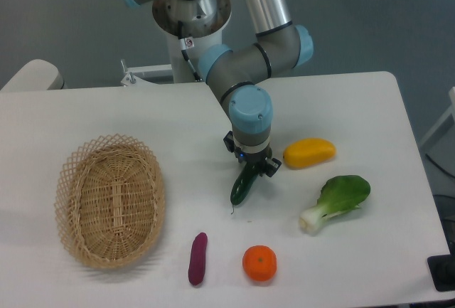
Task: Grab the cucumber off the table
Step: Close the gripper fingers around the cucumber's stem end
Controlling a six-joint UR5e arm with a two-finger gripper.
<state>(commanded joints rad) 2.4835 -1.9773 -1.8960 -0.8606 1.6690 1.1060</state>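
Note:
The cucumber (242, 186) is slim, dark green and glossy, lying near the middle of the white table (106, 116) with its thin stem tail pointing toward the front. My gripper (250, 166) hangs straight down over the cucumber's upper end, and the fingers are closed around that end. The cucumber's lower end seems to rest on or just above the tabletop; I cannot tell which.
A woven wicker basket (110, 201) sits at the left. A yellow mango-like fruit (309, 153) lies right of the gripper. A bok choy (335, 201) lies at the right front. An orange (259, 263) and a small purple eggplant (197, 258) lie near the front edge.

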